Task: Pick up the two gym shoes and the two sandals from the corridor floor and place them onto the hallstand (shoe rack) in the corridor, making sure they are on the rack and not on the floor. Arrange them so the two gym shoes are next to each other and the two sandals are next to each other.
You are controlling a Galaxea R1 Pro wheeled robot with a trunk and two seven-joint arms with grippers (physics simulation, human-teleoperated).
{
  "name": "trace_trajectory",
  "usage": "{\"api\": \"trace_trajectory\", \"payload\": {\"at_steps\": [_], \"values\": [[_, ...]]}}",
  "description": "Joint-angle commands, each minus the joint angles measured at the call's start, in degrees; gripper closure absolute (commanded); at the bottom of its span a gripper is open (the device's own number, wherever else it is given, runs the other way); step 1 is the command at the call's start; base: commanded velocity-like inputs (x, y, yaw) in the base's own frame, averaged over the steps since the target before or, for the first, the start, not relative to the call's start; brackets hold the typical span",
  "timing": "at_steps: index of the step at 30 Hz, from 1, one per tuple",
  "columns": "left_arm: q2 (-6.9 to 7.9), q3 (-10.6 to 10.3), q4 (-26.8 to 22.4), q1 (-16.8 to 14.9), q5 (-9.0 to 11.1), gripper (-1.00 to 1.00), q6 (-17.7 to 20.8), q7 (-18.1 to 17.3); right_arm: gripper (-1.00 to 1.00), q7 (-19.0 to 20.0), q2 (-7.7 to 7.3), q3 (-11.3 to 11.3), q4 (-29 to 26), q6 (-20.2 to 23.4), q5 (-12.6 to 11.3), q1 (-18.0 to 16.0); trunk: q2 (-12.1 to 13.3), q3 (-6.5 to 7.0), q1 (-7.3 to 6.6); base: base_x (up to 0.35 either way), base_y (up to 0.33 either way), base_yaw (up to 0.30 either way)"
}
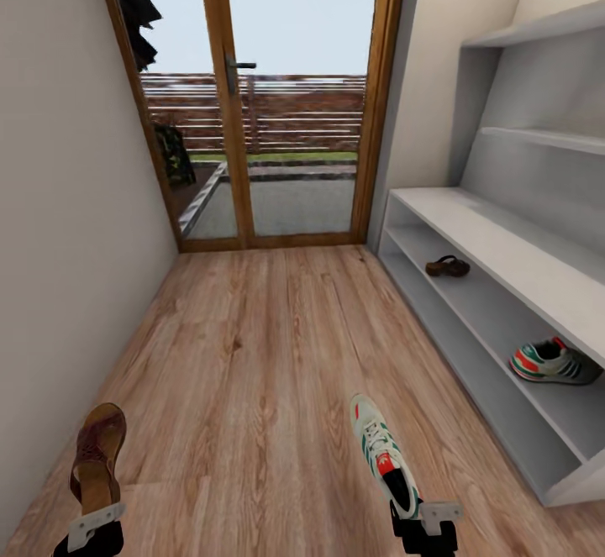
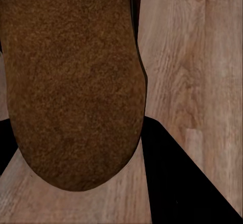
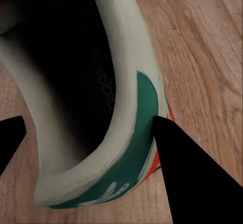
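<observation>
My left jaws (image 1: 94, 523) grasp a brown sandal (image 1: 97, 454) by its heel, held above the corridor floor (image 1: 252, 355). My right jaws (image 1: 427, 517) are clamped on the heel of a white gym shoe (image 1: 384, 454), toe pointing away. On the hallstand (image 1: 504, 246) at right, the other sandal (image 1: 447, 267) and other gym shoe (image 1: 555, 362) sit well apart on the lower shelf.

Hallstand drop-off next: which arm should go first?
Probably the right. Its gripper holds a gym shoe on the hallstand side, near the shelved gym shoe. The left gripper holds a sandal by the opposite wall.
</observation>
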Motion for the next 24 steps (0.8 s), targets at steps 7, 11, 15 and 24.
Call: {"api": "trace_trajectory", "payload": {"at_steps": [7, 11, 15, 24], "values": [[-0.05, 0.44, 0.03, -0.06, -0.25, 1.00, -0.12, -0.47, 1.00, -0.48, -0.02, 0.51, -0.04, -0.09, -0.21, -0.02, -0.02, -0.05, 0.02, 0.338, 0.000, 0.000], [-0.04, 0.44, 0.03, -0.06, -0.25, 1.00, -0.12, -0.47, 1.00, -0.48, -0.02, 0.56, -0.04, -0.09, -0.20, -0.02, -0.02, -0.05, 0.02, 0.338, 0.054, 0.000], [-0.02, 0.44, 0.03, -0.06, -0.25, 1.00, -0.12, -0.47, 1.00, -0.48, -0.02, 0.56, -0.04, -0.09, -0.20, -0.02, -0.02, -0.05, 0.02, 0.338, 0.085, -0.020], [-0.03, 0.44, 0.03, -0.06, -0.25, 1.00, -0.12, -0.47, 1.00, -0.48, -0.02, 0.58, -0.04, -0.09, -0.12, -0.02, -0.02, -0.05, 0.02, 0.338, 0.093, -0.134]]}}
